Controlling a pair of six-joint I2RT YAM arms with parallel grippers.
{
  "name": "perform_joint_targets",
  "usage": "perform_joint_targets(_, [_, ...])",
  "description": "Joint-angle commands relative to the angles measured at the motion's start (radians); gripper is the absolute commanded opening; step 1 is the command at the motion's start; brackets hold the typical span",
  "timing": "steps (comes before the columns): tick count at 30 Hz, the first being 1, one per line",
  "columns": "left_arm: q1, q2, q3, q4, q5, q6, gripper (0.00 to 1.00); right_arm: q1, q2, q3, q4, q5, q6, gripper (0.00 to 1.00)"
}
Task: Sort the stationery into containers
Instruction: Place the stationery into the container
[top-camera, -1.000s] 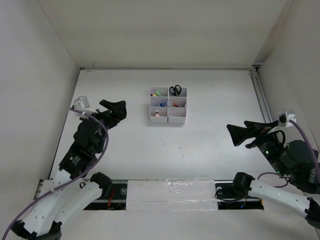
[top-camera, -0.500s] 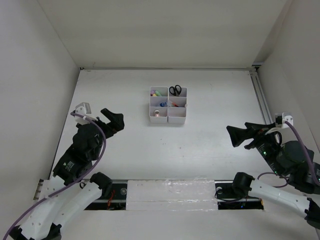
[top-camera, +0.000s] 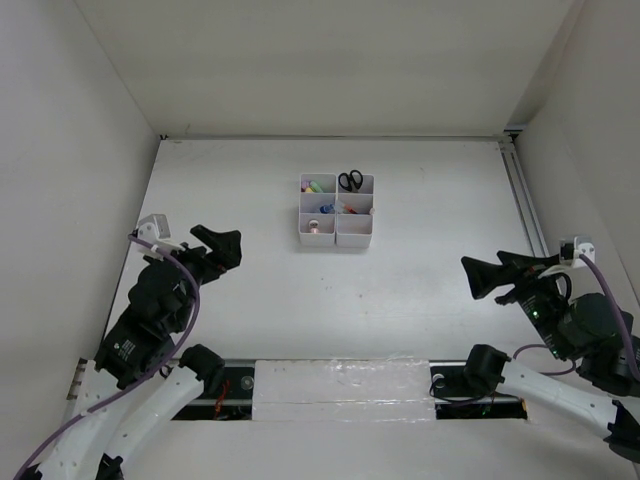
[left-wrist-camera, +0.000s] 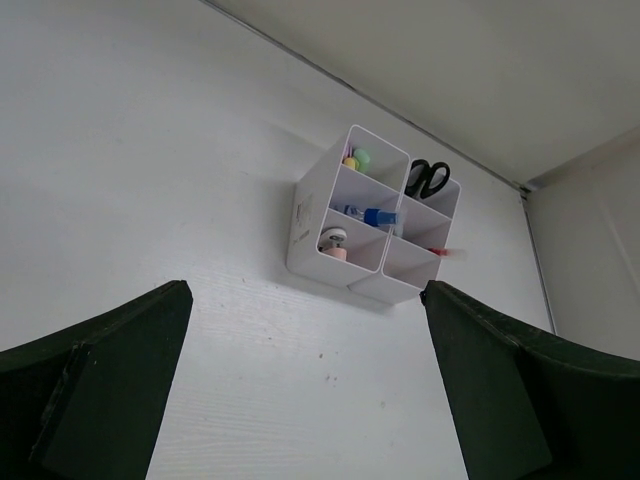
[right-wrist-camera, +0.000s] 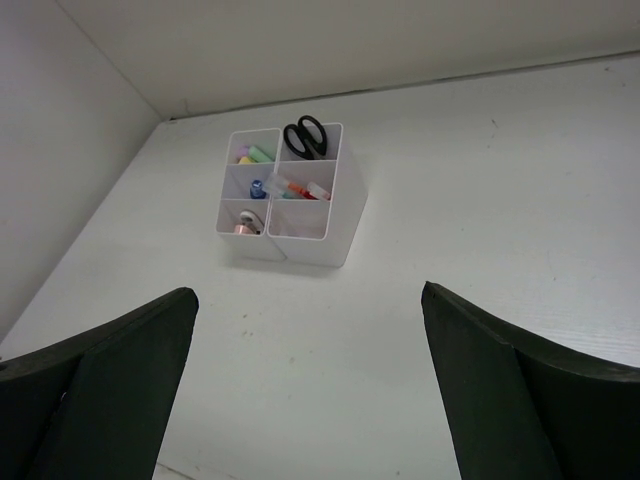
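Observation:
The white organizer stands on the table at the back middle, and it also shows in the left wrist view and the right wrist view. It holds black-handled scissors, pink and yellow highlighters, a blue-white tube, red pens and a small roll. My left gripper is open and empty, well to the left of the organizer. My right gripper is open and empty, well to its right. No eraser cube shows.
White walls close in the table on the left, back and right. A rail runs along the right edge. A taped strip lies between the arm bases at the near edge.
My left gripper has drawn back from the organizer toward the near left. My right gripper has drawn back slightly toward the near edge. Both stayed open and empty.

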Motion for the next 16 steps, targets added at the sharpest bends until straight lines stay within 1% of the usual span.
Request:
perform_joint_targets(1, [0.0, 0.006, -0.008, 0.038, 0.019, 0.018, 1.0, 0.006, -0.021, -0.003, 0.04, 0.017, -0.018, 1.0])
perform_joint_targets(7, [0.0, 0.016, 0.002, 0.038, 0.028, 0.018, 1.0, 0.006, -0.01, -0.012, 0.04, 0.007, -0.019, 1.0])
perform_joint_targets(16, [0.0, -0.039, -0.008, 0.038, 0.028, 0.018, 1.0, 0.006, 0.044, -0.003, 0.04, 0.018, -0.008, 1.0])
